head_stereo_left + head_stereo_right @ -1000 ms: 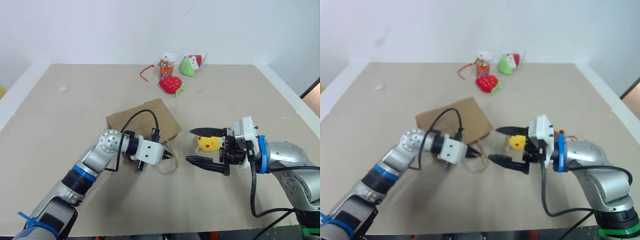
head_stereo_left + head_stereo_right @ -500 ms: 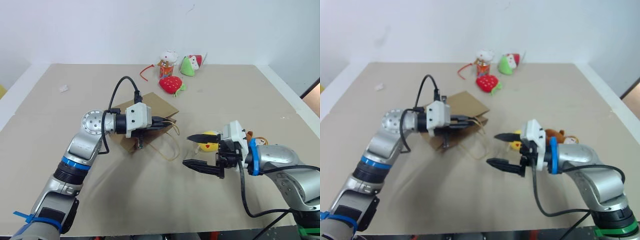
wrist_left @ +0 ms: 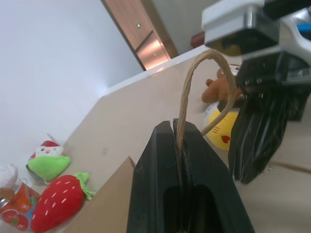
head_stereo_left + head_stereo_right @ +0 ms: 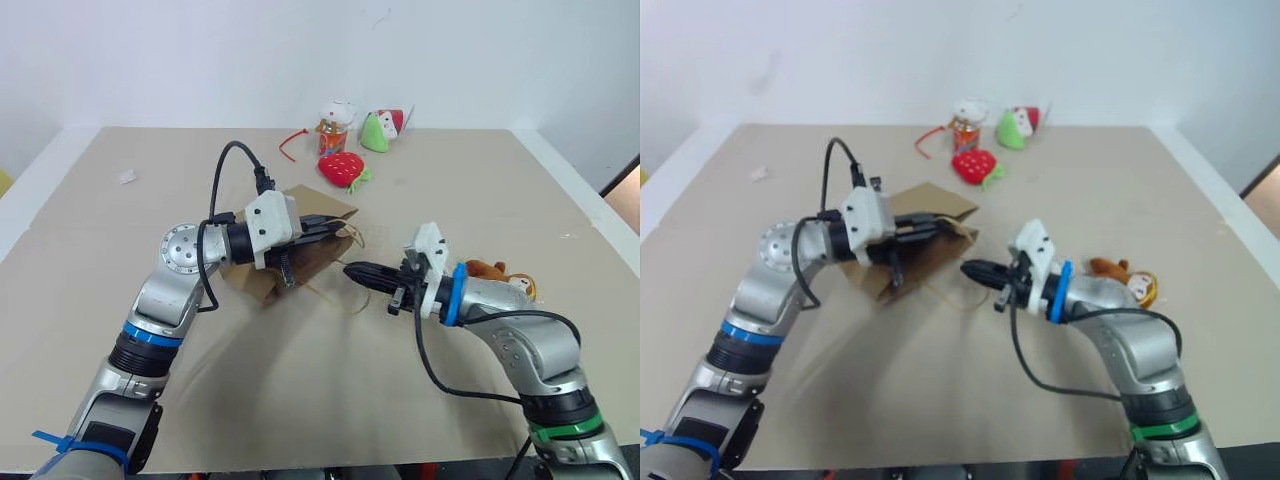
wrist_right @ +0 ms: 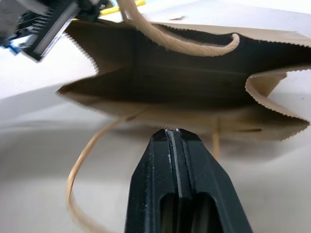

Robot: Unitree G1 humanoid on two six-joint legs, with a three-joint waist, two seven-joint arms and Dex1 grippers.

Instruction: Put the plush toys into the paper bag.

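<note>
One table [image 4: 120, 300], tan-topped, bearing all items below; places given from the paper bag.

Paper bag [image 4: 310, 255]: brown kraft, lying on its side mid-table, mouth gaping toward the right gripper, upper edge lifted. One cord handle is raised; the other handle [image 4: 335, 300] trails slack on the table in front of the mouth.

Left gripper [image 4: 335, 228]: level, at the bag's upper edge, fingers pressed together on the raised cord handle [image 3: 206, 82], which loops out past the fingertips.

Right gripper [image 4: 362, 272]: just in front of the bag's mouth, pointing at it, fingers pressed flat together with nothing between them; not touching the bag.

Brown plush toy [image 4: 1127, 282]: white face, on the table beyond the right arm, well apart from the bag.

Yellow plush toy [image 3: 221, 127]: on the table next to the brown one, behind the right gripper, seen in the left wrist view.

Strawberry plush [image 4: 342, 168]: red, behind the bag.

Green plush [image 4: 376, 132] and white plush [image 4: 336, 118]: at the far table edge, beyond the strawberry.
</note>
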